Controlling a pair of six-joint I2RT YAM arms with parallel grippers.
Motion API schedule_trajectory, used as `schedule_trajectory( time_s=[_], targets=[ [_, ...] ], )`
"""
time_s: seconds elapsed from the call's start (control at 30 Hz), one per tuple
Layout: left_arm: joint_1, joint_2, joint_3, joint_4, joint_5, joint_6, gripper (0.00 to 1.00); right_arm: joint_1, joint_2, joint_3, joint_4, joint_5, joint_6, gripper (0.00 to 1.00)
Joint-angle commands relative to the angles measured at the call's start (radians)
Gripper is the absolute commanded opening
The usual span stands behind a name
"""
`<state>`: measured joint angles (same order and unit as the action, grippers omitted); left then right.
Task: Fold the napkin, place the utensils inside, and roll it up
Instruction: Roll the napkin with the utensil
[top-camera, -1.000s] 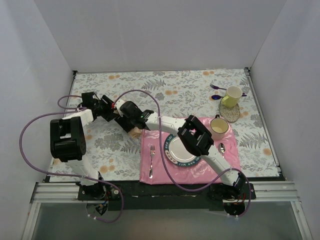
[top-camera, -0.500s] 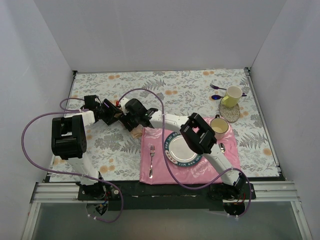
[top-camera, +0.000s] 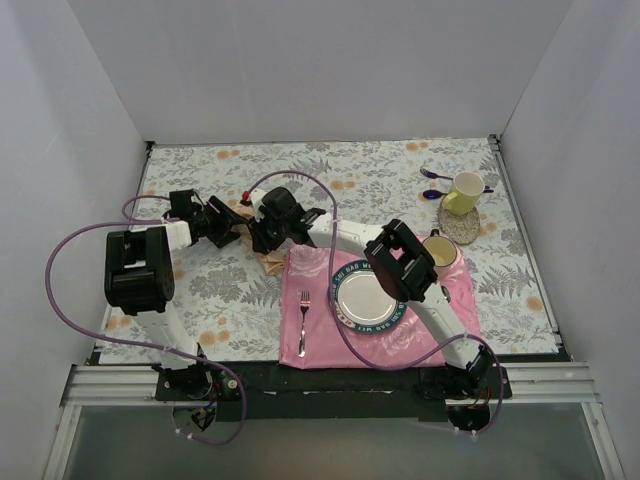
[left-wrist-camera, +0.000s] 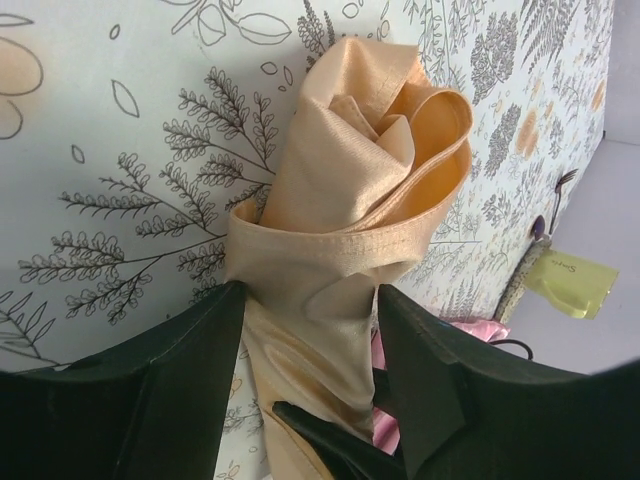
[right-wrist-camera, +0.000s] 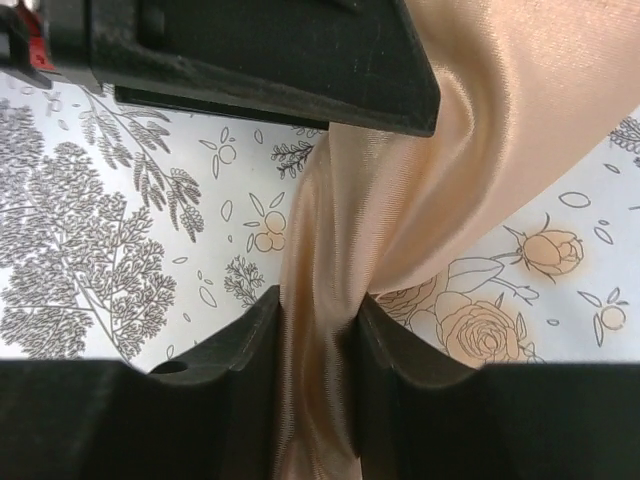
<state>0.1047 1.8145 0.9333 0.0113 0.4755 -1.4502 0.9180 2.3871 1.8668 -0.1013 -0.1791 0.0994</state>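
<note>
The napkin (left-wrist-camera: 340, 200) is a shiny peach-gold cloth bunched into a loose roll on the floral table. My left gripper (left-wrist-camera: 310, 300) is part open, with the napkin between its fingers. My right gripper (right-wrist-camera: 318, 310) is shut on a narrow gathered part of the napkin (right-wrist-camera: 380, 200). From above, the left gripper (top-camera: 238, 228) and right gripper (top-camera: 264, 238) meet left of centre. Only a small piece of the napkin (top-camera: 272, 262) shows below them. The utensils are in view; a dark pointed shape under the cloth in the left wrist view cannot be identified.
A pink placemat (top-camera: 320, 345) lies at the front centre with a plate (top-camera: 365, 300), a silver fork (top-camera: 303, 318), a silver spoon (top-camera: 445, 296) and a cream cup (top-camera: 438, 253). A yellow mug (top-camera: 463, 192) and a purple spoon and fork are at the back right.
My right gripper has turned, and its jaws have narrowed onto the napkin. The left gripper has barely moved and stays part open around the napkin.
</note>
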Motion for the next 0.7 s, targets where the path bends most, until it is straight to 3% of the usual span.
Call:
schedule_trajectory(
  time_s=[0.0,0.27,0.4,0.5,0.67],
  targets=[
    [-0.007,0.046,0.028,0.010,-0.057,0.008,0.56,-0.028,0.035,-0.047,0.064,-0.270,0.091,0.36],
    [-0.028,0.071,0.068,0.001,-0.054,0.002,0.56,-0.099,0.052,-0.120,0.235,-0.556,0.224,0.31],
    [-0.030,0.069,0.055,-0.001,-0.061,0.004,0.56,-0.099,0.031,-0.080,0.103,-0.460,0.128,0.49],
    [-0.030,0.069,0.042,-0.001,-0.064,0.008,0.56,-0.073,-0.015,-0.055,-0.012,-0.342,0.076,0.71],
    [-0.030,0.057,0.033,-0.005,-0.069,0.020,0.56,-0.022,-0.048,0.023,-0.181,-0.099,0.033,0.82]
  ],
)
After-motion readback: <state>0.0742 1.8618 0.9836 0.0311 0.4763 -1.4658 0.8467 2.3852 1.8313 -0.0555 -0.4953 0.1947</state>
